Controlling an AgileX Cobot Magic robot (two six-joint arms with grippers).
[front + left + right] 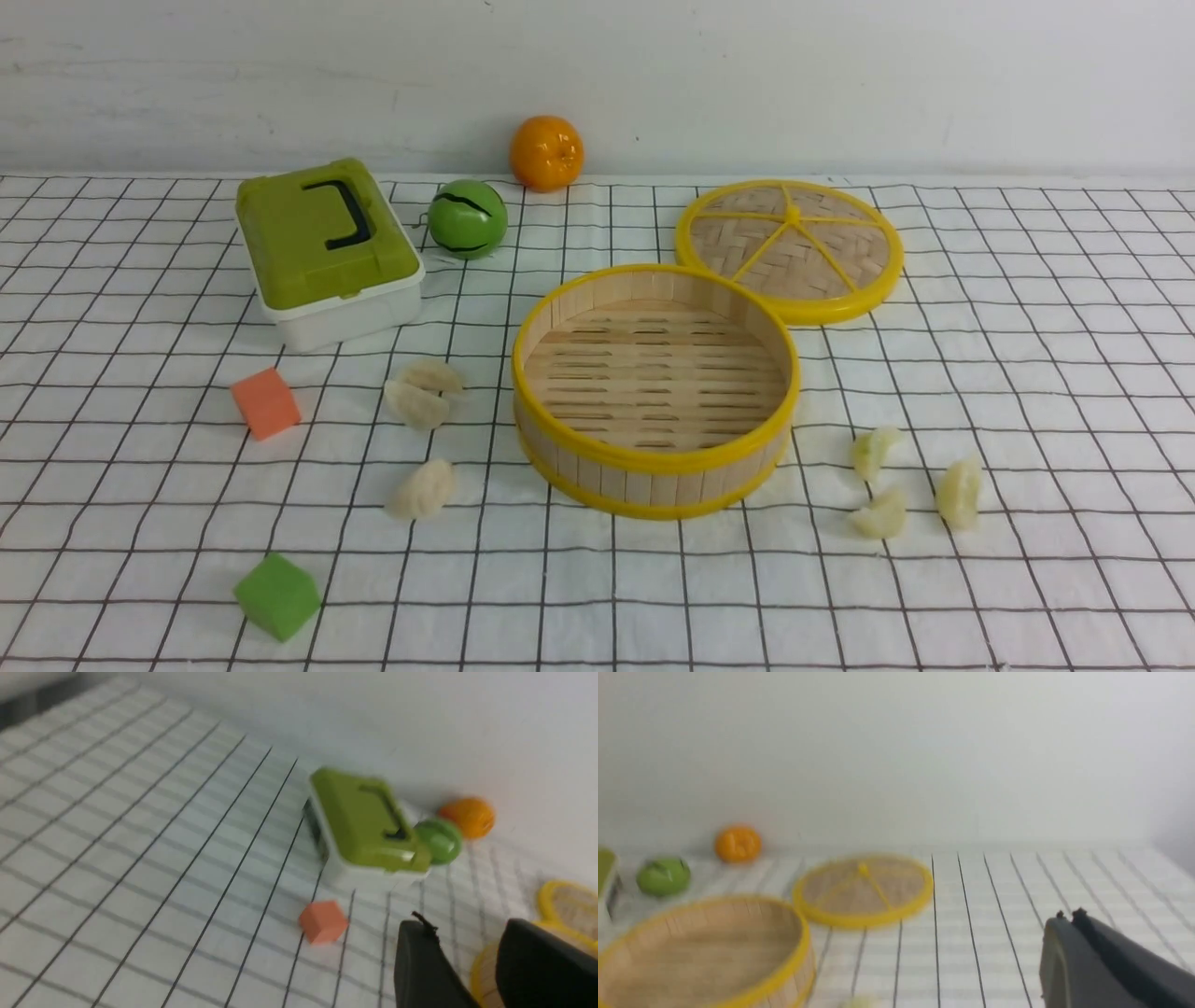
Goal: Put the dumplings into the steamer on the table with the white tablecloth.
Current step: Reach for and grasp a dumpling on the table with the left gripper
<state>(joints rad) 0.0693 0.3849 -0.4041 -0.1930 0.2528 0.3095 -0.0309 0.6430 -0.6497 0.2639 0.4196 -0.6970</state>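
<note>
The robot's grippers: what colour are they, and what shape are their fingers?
The left gripper has two chunky black fingers with rounded tips; a tiny frayed bit sticks up from one. The right gripper looks dark grey and wedge-shaped, with two small bumps near its tip. No cables or markings show. The arms themselves are out of sight.

Left claw (467, 935): two dark fingers (423, 966) stand apart, with an open gap between them.
Right claw (1069, 919): dark fingers (1106, 961) are pressed together, tips touching, gripping nothing that shows.
Arms: out of sight in the front view; only the claw tips show, in the wrist views.
</note>
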